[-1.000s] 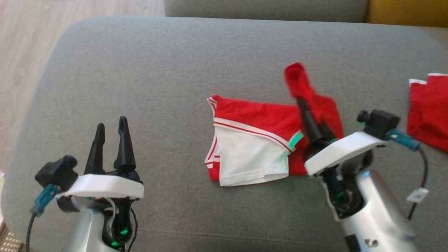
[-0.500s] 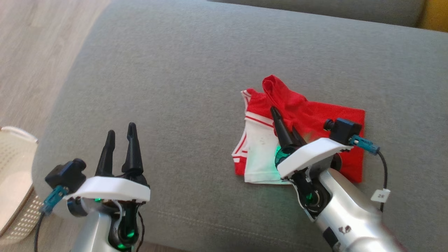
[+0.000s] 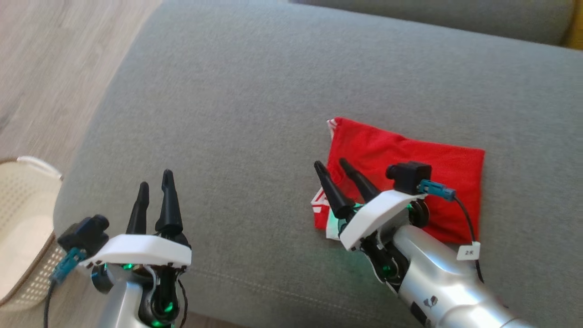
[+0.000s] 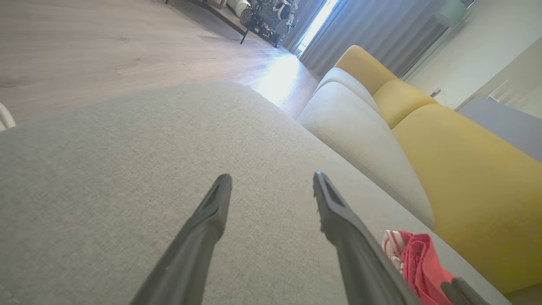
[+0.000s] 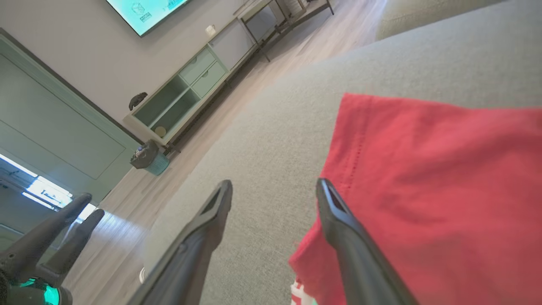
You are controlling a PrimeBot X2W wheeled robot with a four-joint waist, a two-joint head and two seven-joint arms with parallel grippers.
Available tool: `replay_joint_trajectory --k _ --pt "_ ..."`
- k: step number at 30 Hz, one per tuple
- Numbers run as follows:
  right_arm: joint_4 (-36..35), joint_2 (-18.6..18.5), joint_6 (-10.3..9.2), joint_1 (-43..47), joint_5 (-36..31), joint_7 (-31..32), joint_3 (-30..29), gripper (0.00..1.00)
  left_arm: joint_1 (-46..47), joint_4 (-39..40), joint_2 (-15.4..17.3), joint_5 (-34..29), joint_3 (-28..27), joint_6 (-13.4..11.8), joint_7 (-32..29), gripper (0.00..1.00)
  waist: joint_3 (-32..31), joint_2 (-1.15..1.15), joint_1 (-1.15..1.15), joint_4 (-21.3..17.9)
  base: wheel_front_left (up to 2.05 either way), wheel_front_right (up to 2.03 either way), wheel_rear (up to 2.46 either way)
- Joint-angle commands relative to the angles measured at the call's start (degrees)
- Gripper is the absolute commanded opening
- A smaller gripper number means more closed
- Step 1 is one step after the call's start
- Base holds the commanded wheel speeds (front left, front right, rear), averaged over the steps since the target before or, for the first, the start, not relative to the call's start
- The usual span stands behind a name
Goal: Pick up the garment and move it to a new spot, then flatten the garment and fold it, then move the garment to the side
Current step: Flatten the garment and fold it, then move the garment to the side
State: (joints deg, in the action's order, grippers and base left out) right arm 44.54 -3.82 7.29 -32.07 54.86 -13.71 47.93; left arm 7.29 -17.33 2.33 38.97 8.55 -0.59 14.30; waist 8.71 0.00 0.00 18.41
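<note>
Your right claw [image 3: 330, 163] stands with its fingers apart and nothing between them. It is poised at the left edge of the folded red garment [image 3: 410, 155], which lies flat on the grey sofa cushion [image 3: 255, 91]. One finger is over the cloth and the other over bare cushion. A white-striped hem [image 3: 319, 200] pokes out from under the fold, just beside the claw's base. Your left claw [image 3: 155, 178], also spread and empty, hovers over bare cushion well apart from the garment, with a pale basket [image 3: 23, 205] on the floor beyond its outer side.

The fold looks done, so the sideways move is probably what's left. The risk is at that finger over the cloth: pull back low and its tip may catch the top layer and peel the fold open. If you pinch only the upper layer for the move, the lower layers will likely trail and spill out.
</note>
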Motion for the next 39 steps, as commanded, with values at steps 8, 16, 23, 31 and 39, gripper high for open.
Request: replay_joint_trajectory --k 8,16,23,31,39 --pt "-1.03 0.76 0.2 -3.27 -9.82 -1.26 -10.92 1.0 0.46 4.04 0.54 -1.86 -2.57 -0.19 0.7 1.0 -3.45 0.0 0.0 -6.37 0.0 0.0 0.0" --pt "-13.59 -4.6 0.2 4.42 -34.11 -1.28 -31.31 1.0 0.5 11.97 0.54 -3.71 -4.59 -0.02 0.7 1.0 -4.08 0.0 0.0 -12.08 0.0 0.0 0.0" --pt "-30.01 -5.06 0.2 14.85 -48.19 -1.29 -42.59 1.0 0.28 16.31 0.54 -7.94 -4.45 -0.21 0.7 1.0 -3.85 0.0 0.0 -15.34 0.0 0.0 0.0" --pt "-39.59 -1.01 0.2 24.78 -54.21 -1.29 -49.32 1.0 -2.22 16.81 0.54 -12.92 -0.2 -1.03 0.7 1.0 -3.63 0.0 0.0 -15.83 0.0 0.0 0.0" --pt "-40.18 0.22 0.2 25.77 -54.72 -1.29 -49.94 1.0 -3.46 15.6 0.54 -13.92 2.88 -1.17 0.7 1.0 -3.01 0.0 0.0 -15.35 0.0 0.0 0.0"
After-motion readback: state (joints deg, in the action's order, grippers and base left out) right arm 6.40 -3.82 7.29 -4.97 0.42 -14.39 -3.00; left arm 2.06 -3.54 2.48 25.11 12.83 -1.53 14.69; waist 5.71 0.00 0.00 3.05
